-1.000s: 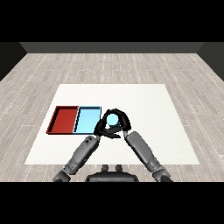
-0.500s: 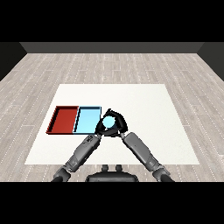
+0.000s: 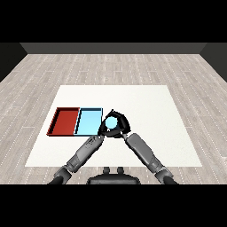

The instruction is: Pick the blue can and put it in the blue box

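Can [image 3: 111, 121] sits inside the curl of my right hand [image 3: 119, 127], its pale blue top showing between my thumb and fingers, which wrap round it. I hold it just past the right edge of the light blue tray [image 3: 88, 122], near that tray's near corner, over the white table [image 3: 146, 106]. The red tray [image 3: 65, 121] lies beside the blue one on its left side. My left hand [image 3: 103, 130] is close against the can too; whether it grips I cannot tell.
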